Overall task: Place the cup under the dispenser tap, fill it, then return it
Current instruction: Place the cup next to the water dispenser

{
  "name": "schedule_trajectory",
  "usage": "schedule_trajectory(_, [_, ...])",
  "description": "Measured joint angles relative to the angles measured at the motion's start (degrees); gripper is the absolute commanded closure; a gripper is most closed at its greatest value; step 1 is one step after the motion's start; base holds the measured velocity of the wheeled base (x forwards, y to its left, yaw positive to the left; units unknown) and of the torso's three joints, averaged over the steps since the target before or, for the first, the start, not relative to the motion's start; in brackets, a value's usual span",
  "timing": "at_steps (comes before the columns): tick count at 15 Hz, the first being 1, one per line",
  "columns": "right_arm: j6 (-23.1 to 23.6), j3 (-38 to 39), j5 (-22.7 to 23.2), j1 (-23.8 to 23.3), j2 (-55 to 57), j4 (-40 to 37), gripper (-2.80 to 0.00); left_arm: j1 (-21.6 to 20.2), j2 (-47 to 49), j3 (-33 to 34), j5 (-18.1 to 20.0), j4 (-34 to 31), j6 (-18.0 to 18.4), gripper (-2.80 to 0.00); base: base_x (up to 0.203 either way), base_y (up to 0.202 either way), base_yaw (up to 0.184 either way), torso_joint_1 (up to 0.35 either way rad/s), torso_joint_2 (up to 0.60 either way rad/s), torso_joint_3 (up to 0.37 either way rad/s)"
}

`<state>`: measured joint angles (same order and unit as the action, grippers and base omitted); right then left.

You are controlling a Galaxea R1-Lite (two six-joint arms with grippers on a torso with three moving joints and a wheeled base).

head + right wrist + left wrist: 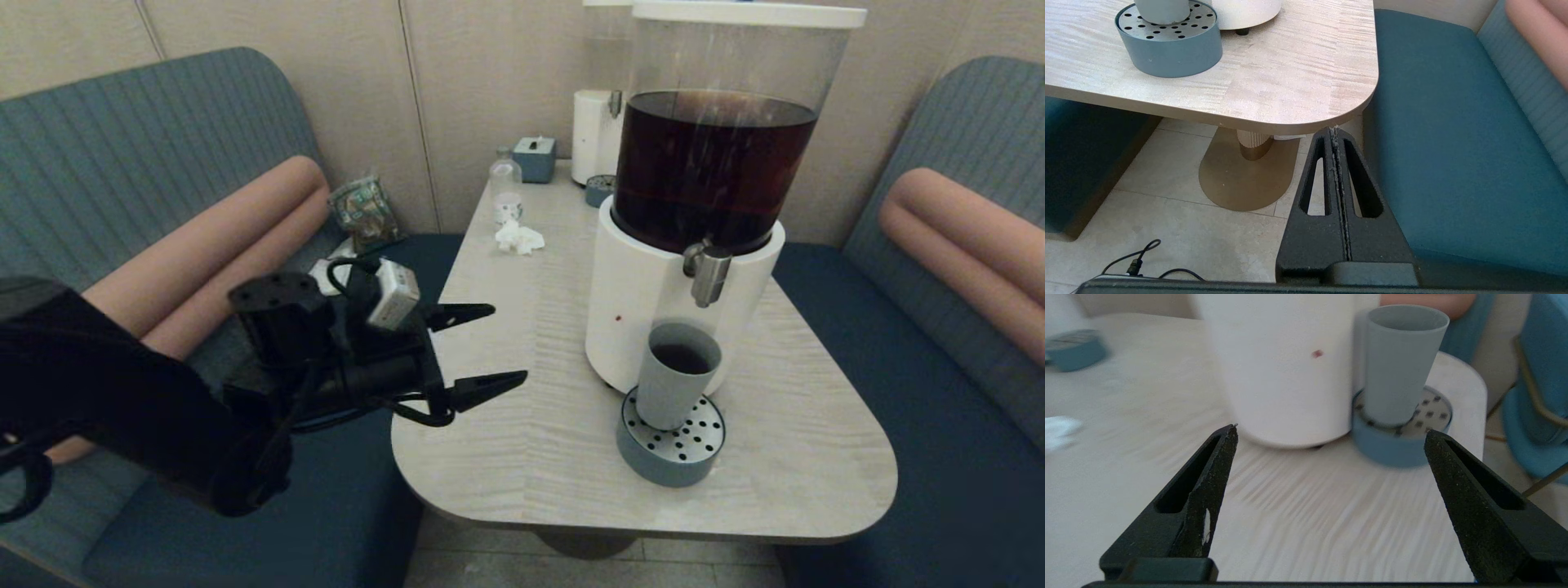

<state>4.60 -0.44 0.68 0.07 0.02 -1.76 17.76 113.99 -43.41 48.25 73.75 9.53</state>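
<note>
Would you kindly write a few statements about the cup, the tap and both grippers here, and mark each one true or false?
1. The cup stands on the drip tray beneath the dispenser tap. True.
2. The cup is empty. False: dark liquid shows inside it in the head view.
3. The left gripper is open and holds nothing. True.
4. The left gripper is closed around the cup. False: it hovers over the table's left edge, apart from the cup.
5. The right gripper is shut, below the table's edge. True.
6. The big dispenser's tank holds clear water. False: its liquid is dark brown.
</note>
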Motion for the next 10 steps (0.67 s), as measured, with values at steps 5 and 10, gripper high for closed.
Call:
schedule_trajectory(5, [0.0, 0.0, 0.0, 0.0, 0.0, 0.0, 0.0, 5.9, 5.8, -5.4, -3.4, 0.1, -2.1, -2.8, 0.0, 0.0, 0.0, 0.0, 0.0, 0.0])
schedule_trajectory(10, [0.0, 0.0, 0.0, 0.0, 0.0, 0.0, 0.0, 9.9, 10.4, -10.6, -6.4, 0.1, -3.2, -2.8, 0.0, 0.0, 0.0, 0.0, 0.0, 0.0])
